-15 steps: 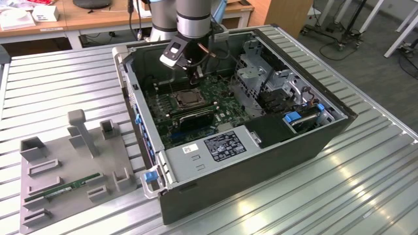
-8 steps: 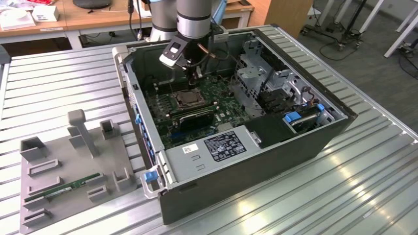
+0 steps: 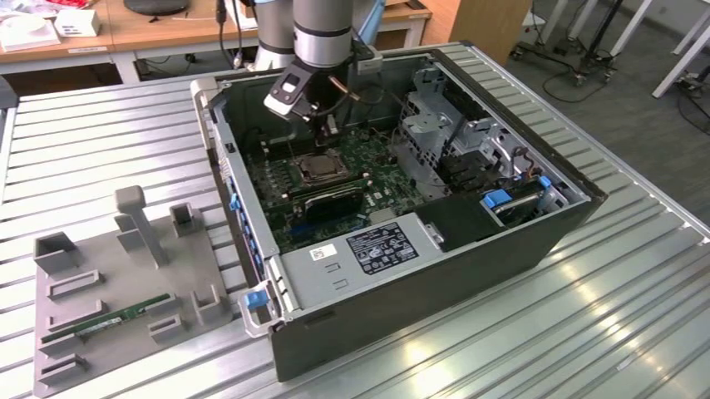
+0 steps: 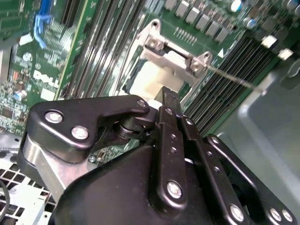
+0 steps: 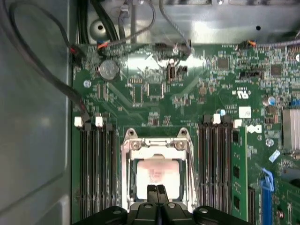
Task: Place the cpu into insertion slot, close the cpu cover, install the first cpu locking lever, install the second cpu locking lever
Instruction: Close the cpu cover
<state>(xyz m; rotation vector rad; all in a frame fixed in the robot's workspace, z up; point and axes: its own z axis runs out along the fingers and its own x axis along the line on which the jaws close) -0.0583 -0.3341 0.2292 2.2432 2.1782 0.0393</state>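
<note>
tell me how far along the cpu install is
Done: the cpu lies in place, and the cpu cover looks folded down around it. In hand: nothing; the shut hand is right over the cpu. Left: a locking lever looks unlatched.

I work in what looks like a robotics lab. An opened desktop computer case (image 3: 444, 316) sits on a ribbed metal workbench (image 3: 100, 133). A grey parts fixture (image 3: 111, 287) lies beside the case, with wooden desks (image 3: 166, 29) and wheeled stands (image 3: 577, 73) beyond it.
</note>
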